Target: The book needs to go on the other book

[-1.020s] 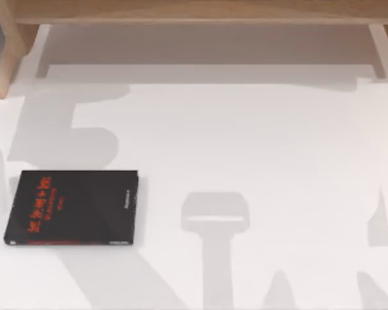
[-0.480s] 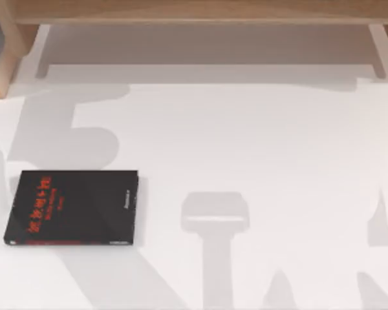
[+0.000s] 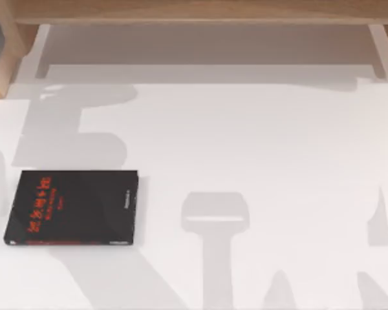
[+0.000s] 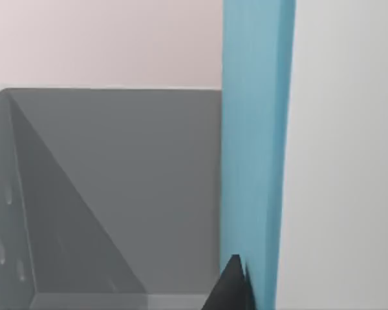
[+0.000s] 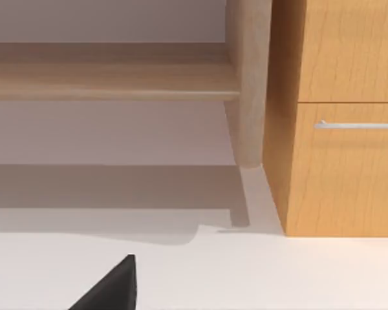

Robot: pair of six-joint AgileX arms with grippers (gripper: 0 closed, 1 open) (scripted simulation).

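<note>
From above, the black book (image 3: pixel 73 208) lies flat near the table (image 3: pixel 258 148) left edge. My left wrist camera has the teal-blue book (image 4: pixel 253 161) standing upright against a dark fingertip (image 4: pixel 233 287) beside a grey bin (image 4: pixel 110 194); grip I can't tell. My right wrist camera faces a wooden drawer cabinet (image 5: pixel 343 116).

the left gripper's dark fingertip (image 4: pixel 233 290) pokes into the left wrist view at about 6 o'clock. a dark fingertip (image 5: pixel 110 289) of the right gripper juts into the right wrist view at about 7 o'clock.
</note>
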